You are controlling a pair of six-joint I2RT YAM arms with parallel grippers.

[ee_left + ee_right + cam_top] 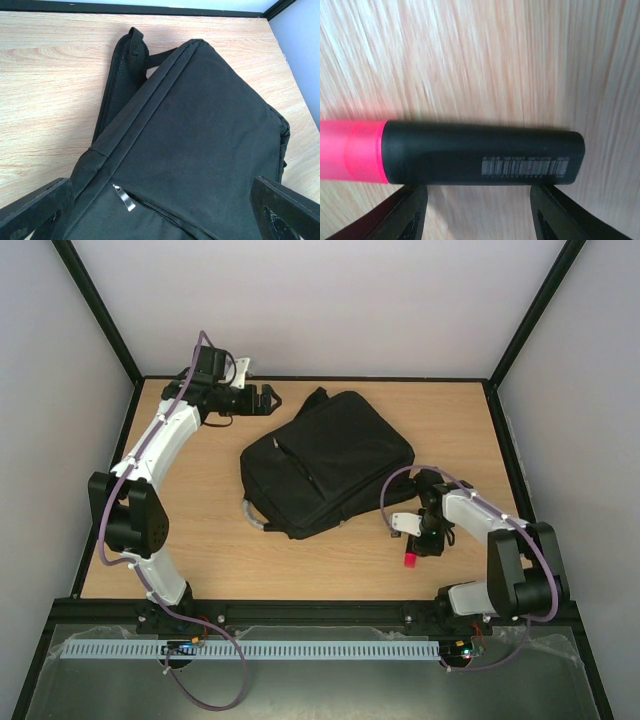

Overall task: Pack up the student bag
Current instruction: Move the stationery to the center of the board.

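From where I stand, the student bag (330, 465) lies flat mid-surface (210, 560), at an angle, w/ its grey-white loop handle (250, 516) pointing near-left. The right end effector (477, 200) sits low over a marker (480, 152) (black barrel, pink cap) just right of the bag. Its jaws are part-way apart and the marker lies across their tips. It's not gripped yet, only resting on the wood. The left end effector (267, 398) hovers by the bag's far-left corner, jaws wide, nothing in them.

Step in hand, I'd say, is getting the marker. To do it well:
- Grip across the barrel, not along it, so turn the wrist approx a quarter.
- Centre on the black part and squeeze before lifting.

The bag needs opening wider too. A gap shows, and the front pocket's zip is open. Contents can't be seen.
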